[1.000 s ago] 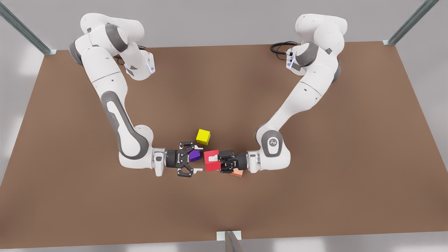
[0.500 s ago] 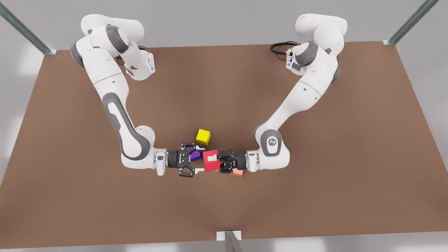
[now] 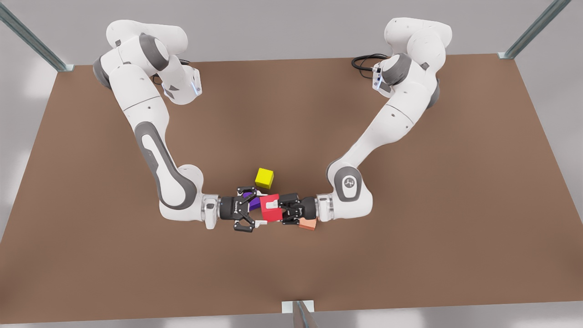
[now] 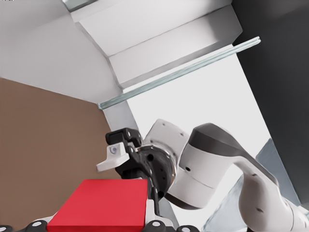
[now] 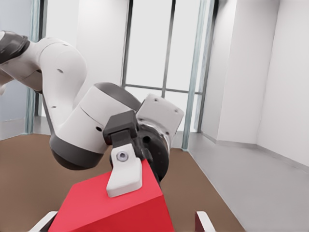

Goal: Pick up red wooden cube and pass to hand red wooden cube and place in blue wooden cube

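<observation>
**Red wooden cube at the handover point, receiving jaws not yet on it**

Red wooden cube (image 3: 269,208) hung above the table (image 3: 410,255) at mid-span, clenched in the jaws of the left gripper (image 3: 278,208), which reached in from the front view's right. One white pad (image 5: 124,176) pressed flat on the cube's upper face. The right gripper (image 3: 258,210) faced it from the front view's left, jaws spread wide, with the cube's free end at their mouth.

The step in hand looked like the handover. To do it well, the right gripper should slide on until its pads cover the two bare side faces, square to them and clear of the left pads. It should clamp before the left lets go, so the cube is never unsupported. A purple cube (image 3: 253,202) lay just under the open jaws and a peach cube (image 3: 308,223) under the left wrist, so both arms should stay level.

Being a cube, it had no long axis. It sat slightly twisted in the front view, one face turned toward the right gripper.
</observation>
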